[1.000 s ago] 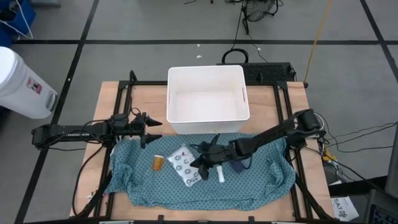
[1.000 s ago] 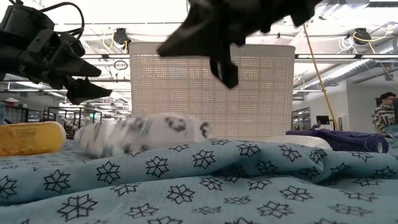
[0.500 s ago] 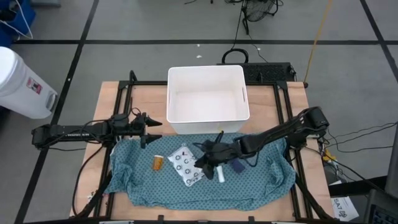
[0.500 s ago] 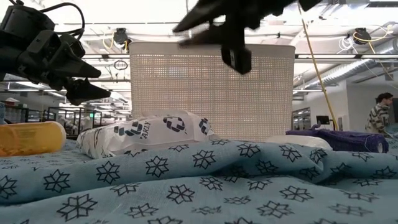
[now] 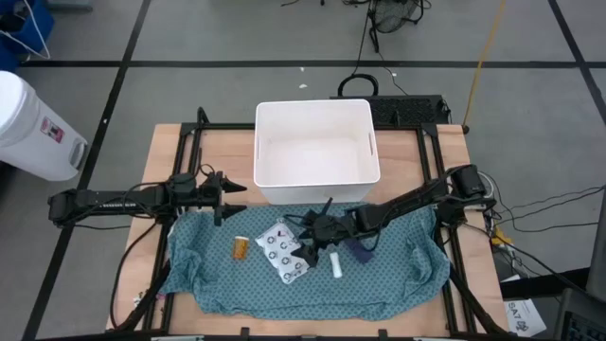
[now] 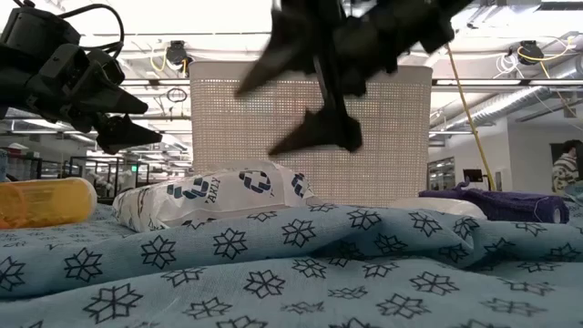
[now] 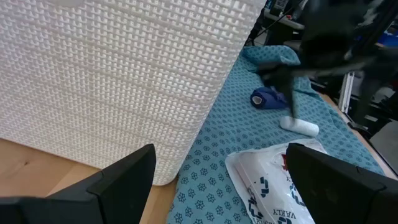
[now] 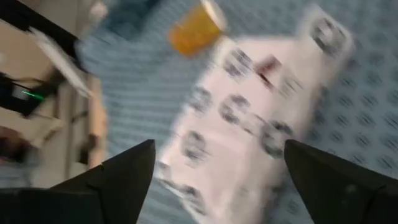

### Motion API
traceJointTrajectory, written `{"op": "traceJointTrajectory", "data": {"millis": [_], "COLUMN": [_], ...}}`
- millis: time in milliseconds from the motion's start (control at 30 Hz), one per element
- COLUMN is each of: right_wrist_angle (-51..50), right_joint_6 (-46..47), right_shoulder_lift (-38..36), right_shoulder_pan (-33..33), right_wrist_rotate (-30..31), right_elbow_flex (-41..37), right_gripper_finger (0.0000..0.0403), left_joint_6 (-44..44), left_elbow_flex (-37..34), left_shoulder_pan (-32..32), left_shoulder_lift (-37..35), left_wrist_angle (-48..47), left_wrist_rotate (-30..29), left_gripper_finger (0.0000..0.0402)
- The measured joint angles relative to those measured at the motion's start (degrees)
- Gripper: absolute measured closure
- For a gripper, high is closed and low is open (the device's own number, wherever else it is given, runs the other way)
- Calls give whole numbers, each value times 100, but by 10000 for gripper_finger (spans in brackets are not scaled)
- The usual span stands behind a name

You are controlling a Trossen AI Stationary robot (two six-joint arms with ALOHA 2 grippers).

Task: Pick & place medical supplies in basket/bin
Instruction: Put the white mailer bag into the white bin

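Four supplies are counted on the cloth [image 5: 379,284]: one pill bottle [image 5: 241,247], one packet [image 5: 283,253], one tube [image 5: 336,264] and one blue block [image 5: 359,250]. All four lie outside the single white bin [image 5: 316,152], which is seen standing at the far edge of the cloth. Two arms are seen. The right gripper [image 5: 310,242] is held several centimetres above the packet's right side, its fingers [image 6: 314,135] spread wide and nothing gripped. The left gripper [image 5: 227,197] is parked over the cloth's left corner, opened wide and empty. Compared with a second ago, the right fingers, then pinched together, are now parted, and the packet, then blurred in the low view, is seen lying at rest.
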Motion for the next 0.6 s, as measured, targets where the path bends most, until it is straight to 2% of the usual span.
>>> {"op": "traceJointTrajectory", "data": {"millis": [300,433,533,600], "right_wrist_angle": [342,489,457,471], "right_joint_6": [146,300,431,445], "right_shoulder_lift": [565,755,862,861], "right_shoulder_pan": [-19,-34,-34,-35], "right_wrist_rotate": [-47,-318,-351,-334], "right_elbow_flex": [-1,8,5,5], "right_gripper_finger": [63,66,85,112], "left_joint_6": [-2,13,13,12], "left_elbow_flex": [0,0,0,0], "left_shoulder_pan": [-2,-1,-2,-1], "left_shoulder_lift": [1,2,0,2], "left_wrist_angle": [-2,-2,-2,-4], "left_wrist_rotate": [0,0,0,0], "left_gripper_finger": [41,41,41,41]}}
